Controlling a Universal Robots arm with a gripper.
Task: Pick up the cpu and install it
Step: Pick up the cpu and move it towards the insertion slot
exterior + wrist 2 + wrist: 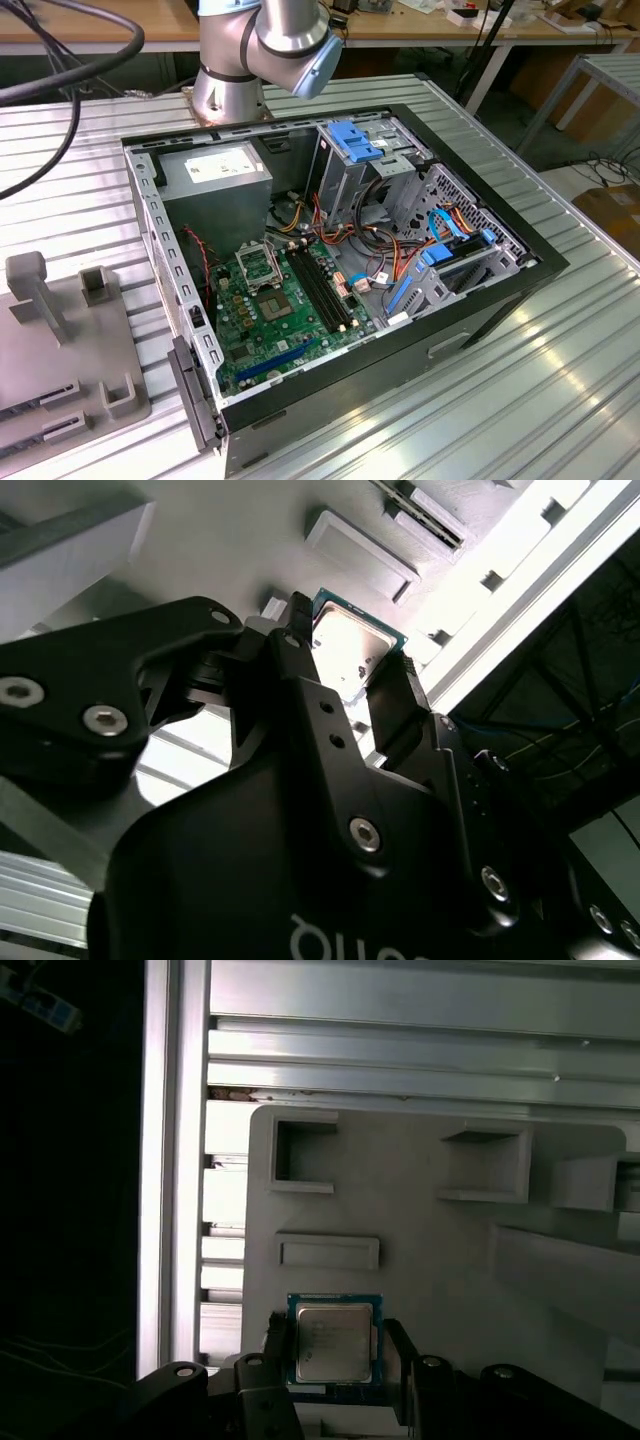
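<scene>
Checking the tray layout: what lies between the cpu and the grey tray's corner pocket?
In the first wrist view, a low rectangular frame lies between the cpu and that square pocket.

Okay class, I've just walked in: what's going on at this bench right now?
A robot arm's hand is at the cpu, over a grey holder tray that sits on the ribbed metal table. The hand has gripped the cpu. The open computer case stands next to the tray, on the exterior view's right of it, with its green motherboard exposed. The cpu is not yet in the case.
</scene>
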